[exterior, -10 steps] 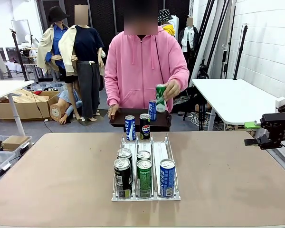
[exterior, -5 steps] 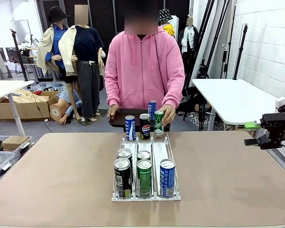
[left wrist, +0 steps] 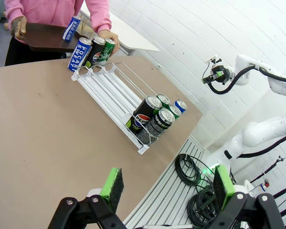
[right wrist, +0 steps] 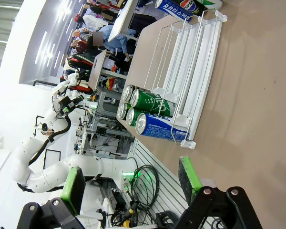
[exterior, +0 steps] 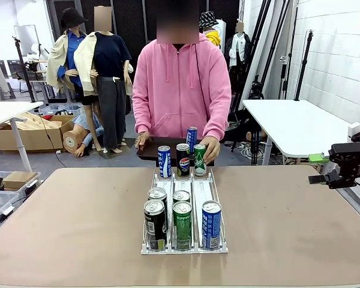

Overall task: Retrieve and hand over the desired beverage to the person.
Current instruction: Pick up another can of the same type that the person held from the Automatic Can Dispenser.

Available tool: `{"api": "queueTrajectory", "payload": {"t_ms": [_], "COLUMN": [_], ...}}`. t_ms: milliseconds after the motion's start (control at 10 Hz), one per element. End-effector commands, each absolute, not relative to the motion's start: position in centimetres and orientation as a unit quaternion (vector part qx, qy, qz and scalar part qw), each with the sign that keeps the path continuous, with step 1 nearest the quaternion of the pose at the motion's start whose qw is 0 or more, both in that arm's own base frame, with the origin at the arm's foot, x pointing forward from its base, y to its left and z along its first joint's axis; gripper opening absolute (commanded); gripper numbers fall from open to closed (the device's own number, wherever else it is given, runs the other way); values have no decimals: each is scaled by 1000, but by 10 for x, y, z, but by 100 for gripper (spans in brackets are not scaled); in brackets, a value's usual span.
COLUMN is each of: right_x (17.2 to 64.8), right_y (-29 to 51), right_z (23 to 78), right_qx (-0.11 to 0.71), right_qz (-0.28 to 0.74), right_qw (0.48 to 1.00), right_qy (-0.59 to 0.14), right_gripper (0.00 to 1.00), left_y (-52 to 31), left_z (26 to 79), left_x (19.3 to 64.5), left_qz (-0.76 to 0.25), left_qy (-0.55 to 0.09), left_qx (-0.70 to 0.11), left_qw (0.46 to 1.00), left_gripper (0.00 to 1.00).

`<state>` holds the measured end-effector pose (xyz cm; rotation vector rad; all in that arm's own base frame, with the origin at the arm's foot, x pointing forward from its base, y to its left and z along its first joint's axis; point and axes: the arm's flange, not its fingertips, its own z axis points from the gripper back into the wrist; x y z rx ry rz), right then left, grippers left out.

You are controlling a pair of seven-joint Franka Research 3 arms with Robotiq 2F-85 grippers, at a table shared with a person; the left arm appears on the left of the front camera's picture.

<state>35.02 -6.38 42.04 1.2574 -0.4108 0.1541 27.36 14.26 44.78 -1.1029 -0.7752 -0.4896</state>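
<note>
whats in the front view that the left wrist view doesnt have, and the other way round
Front view: a cardboard box on the floor at left, beyond the table. Left wrist view: the left gripper, open, and black cables on the ribbed metal base. Both: the person holding a tray, a hand at the green can at the far end of the rack, five cans at its near end, and the right gripper.
</note>
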Motion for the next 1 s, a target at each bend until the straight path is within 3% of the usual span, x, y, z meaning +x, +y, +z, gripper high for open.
{"api": "queueTrajectory", "payload": {"t_ms": [0, 900], "right_x": [350, 350], "right_y": [-64, -64], "right_z": [420, 420], "right_qx": [586, 586], "right_qz": [72, 72], "right_qw": [784, 784], "right_qy": [-191, -191], "right_gripper": [100, 100], "left_y": [143, 143], "left_z": [449, 449], "left_x": [273, 273], "left_qz": [-225, -225], "left_qy": [-361, -361], "left_qx": [-509, -509], "left_qw": [748, 748], "left_gripper": [100, 100]}}
